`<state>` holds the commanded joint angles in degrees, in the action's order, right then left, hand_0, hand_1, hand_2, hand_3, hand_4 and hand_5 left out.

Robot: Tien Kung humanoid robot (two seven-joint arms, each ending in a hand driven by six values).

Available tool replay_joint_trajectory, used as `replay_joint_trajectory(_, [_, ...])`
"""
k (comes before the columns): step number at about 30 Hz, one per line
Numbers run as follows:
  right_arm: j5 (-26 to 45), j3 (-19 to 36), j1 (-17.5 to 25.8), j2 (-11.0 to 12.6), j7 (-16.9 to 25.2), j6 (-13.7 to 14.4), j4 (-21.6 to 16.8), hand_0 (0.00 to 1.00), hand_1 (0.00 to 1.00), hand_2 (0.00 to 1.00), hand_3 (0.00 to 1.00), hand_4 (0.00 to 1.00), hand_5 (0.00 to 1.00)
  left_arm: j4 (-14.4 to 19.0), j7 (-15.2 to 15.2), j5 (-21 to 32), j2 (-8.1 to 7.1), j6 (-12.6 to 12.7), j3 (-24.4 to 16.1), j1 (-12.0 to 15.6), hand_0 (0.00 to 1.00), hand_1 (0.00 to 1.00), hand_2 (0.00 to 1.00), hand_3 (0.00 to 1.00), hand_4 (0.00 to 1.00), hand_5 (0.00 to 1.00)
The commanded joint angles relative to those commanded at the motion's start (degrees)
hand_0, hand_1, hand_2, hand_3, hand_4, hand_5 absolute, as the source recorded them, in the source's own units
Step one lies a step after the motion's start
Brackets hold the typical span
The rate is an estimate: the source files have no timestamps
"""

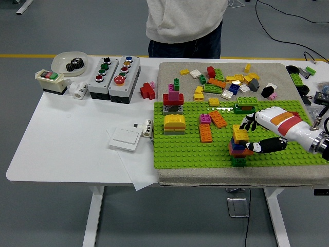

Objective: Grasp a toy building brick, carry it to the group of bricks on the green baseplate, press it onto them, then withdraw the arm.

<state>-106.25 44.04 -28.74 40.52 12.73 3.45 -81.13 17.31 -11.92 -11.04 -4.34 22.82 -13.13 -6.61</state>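
The green baseplate (190, 152) lies on a grey mat on the right half of the table. Near its front right stands a small stack of bricks (237, 151), green, orange and blue, with a yellow brick (240, 134) on top. My right hand (253, 135) reaches in from the right, its black fingers (249, 121) behind the yellow brick and its thumb low on the stack's right side; it is partly closed. Other built groups stand on the plate: a yellow block (174, 124) and a red and pink tower (173, 100). My left arm is out of sight.
Loose bricks (221, 82) are scattered on the mat behind the plate. Two button boxes (114, 72), a white bowl with a gear (71, 63), a switch unit (50, 78) and a white wall switch (125, 138) sit on the left. A person (184, 23) stands at the far side.
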Motion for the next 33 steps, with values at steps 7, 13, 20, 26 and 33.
replay_joint_trajectory(7, [0.0, -0.06, 0.06, -0.06, -0.03, -0.02, -0.03, 0.499, 0.476, 0.52, 0.502, 0.703, 0.451, 0.01, 0.01, 0.04, -0.01, -0.02, 0.02, -0.08, 0.74, 0.724, 0.721, 0.589, 0.638, 0.663])
replay_joint_trajectory(13, [0.06, -0.09, 0.28, -0.18, -0.05, -0.05, 0.14, 0.499, 0.476, 0.52, 0.503, 0.704, 0.451, 0.02, -0.05, -0.04, -0.02, -0.03, 0.03, -0.1, 0.74, 0.725, 0.721, 0.589, 0.639, 0.663])
replay_joint_trajectory(20, [0.15, -0.04, 0.44, -0.13, -0.05, -0.04, 0.18, 0.499, 0.477, 0.52, 0.502, 0.704, 0.451, 0.04, -0.01, 0.01, -0.04, -0.03, 0.07, -0.14, 0.74, 0.725, 0.72, 0.589, 0.639, 0.664])
replay_joint_trajectory(26, [0.14, -0.19, 0.49, -0.17, -0.05, -0.04, 0.23, 0.498, 0.478, 0.52, 0.503, 0.704, 0.451, 0.06, 0.05, 0.13, -0.05, -0.02, 0.16, -0.19, 0.74, 0.724, 0.721, 0.589, 0.639, 0.664])
replay_joint_trajectory(33, [0.03, -0.11, 0.8, -0.24, -0.08, 0.0, 0.07, 0.499, 0.478, 0.52, 0.503, 0.704, 0.452, 0.03, -0.16, -0.35, -0.02, 0.0, -0.07, -0.05, 0.74, 0.725, 0.722, 0.589, 0.64, 0.665])
